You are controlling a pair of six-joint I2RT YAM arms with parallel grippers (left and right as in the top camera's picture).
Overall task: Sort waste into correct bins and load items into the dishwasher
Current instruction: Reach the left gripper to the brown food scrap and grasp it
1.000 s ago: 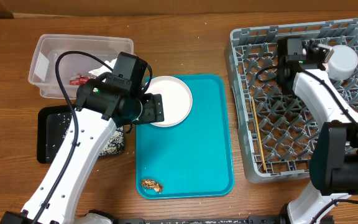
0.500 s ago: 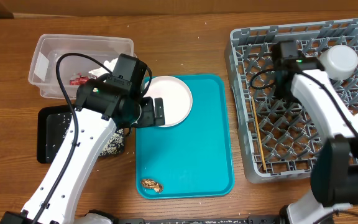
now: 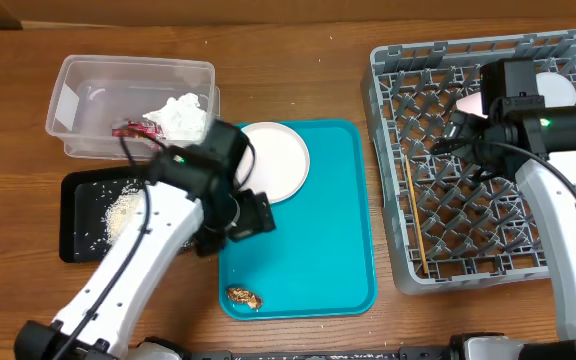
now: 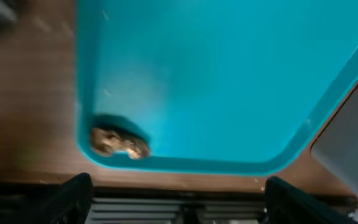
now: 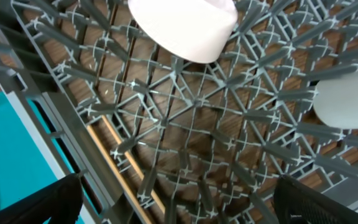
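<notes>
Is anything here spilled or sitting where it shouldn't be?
Yes. A small crumpled gold wrapper lies alone in the teal tray's near-left corner, not in a bin. The white plate overhangs that tray's far-left rim. Loose rice is scattered inside the black tray.

Wood-grain table point(image 3: 298, 70), smooth glossy teal plastic tray point(image 3: 308, 240), matt grey plastic dish rack point(image 3: 468, 230), clear plastic tub point(image 3: 88, 75), matt black tray point(image 3: 76, 225), smooth white plate point(image 3: 280, 155), crumpled paper tissue point(image 3: 180, 113), thin wooden chopsticks point(image 3: 416, 215).
</notes>
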